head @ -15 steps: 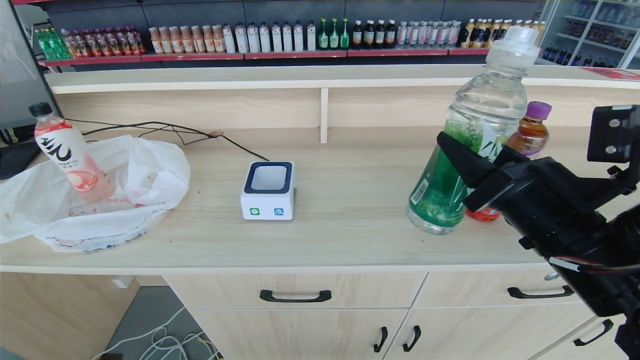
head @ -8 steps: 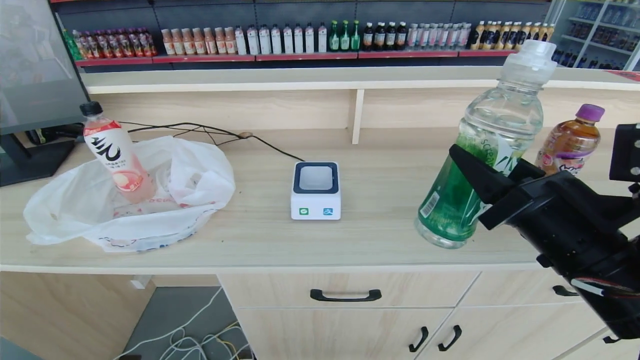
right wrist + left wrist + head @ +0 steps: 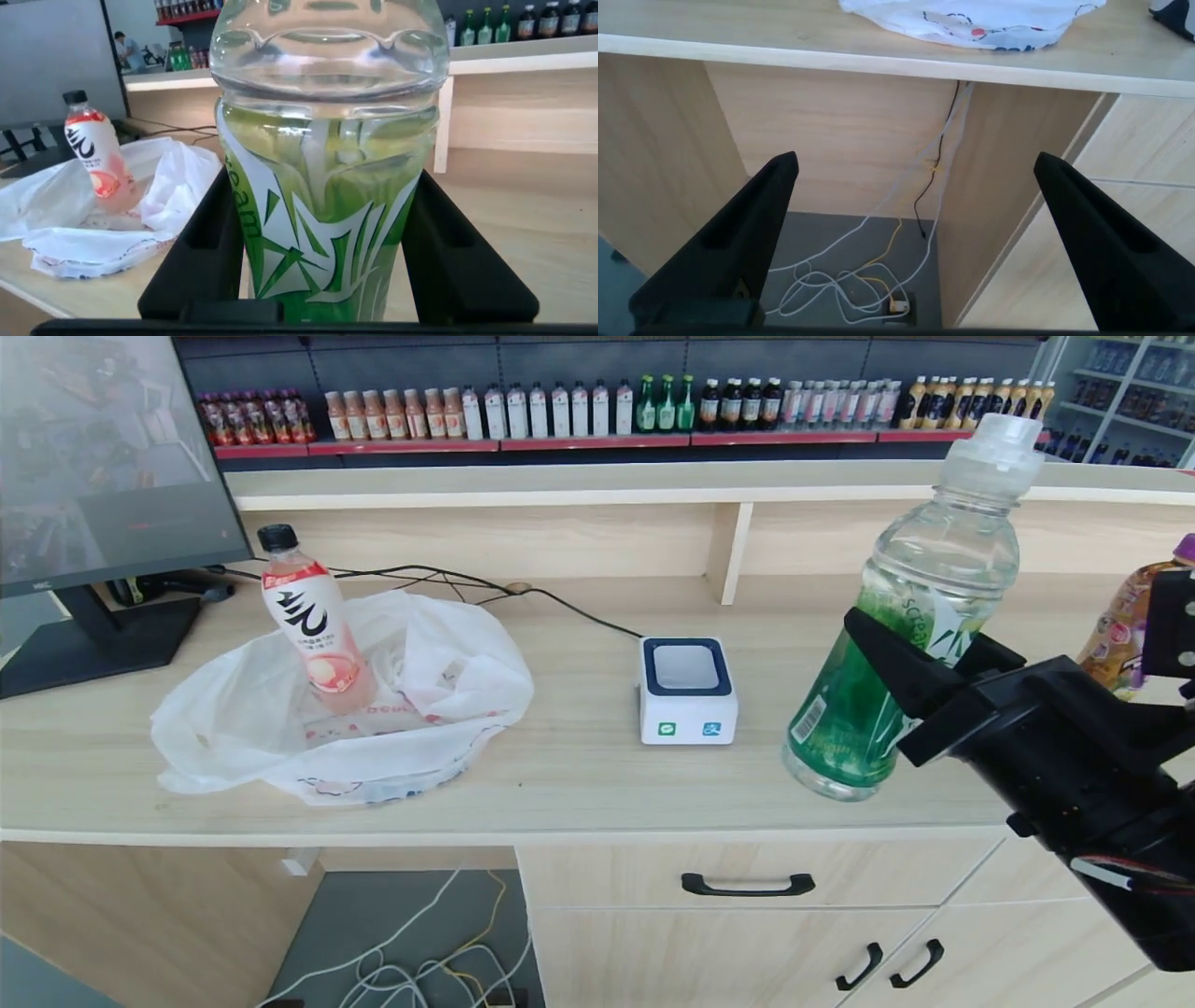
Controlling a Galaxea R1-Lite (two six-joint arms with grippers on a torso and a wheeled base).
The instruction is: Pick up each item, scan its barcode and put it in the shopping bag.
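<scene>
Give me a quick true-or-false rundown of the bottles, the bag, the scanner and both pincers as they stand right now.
1. The right pincer is shut on the green bottle. True.
2. The pink bottle lies flat on the counter outside the bag. False: it stands, leaning a little, inside the shopping bag.
3. The green bottle is held directly over the scanner. False: it is to the scanner's right, apart from it, tilted.
4. The left pincer is open and holds nothing. True.
</scene>
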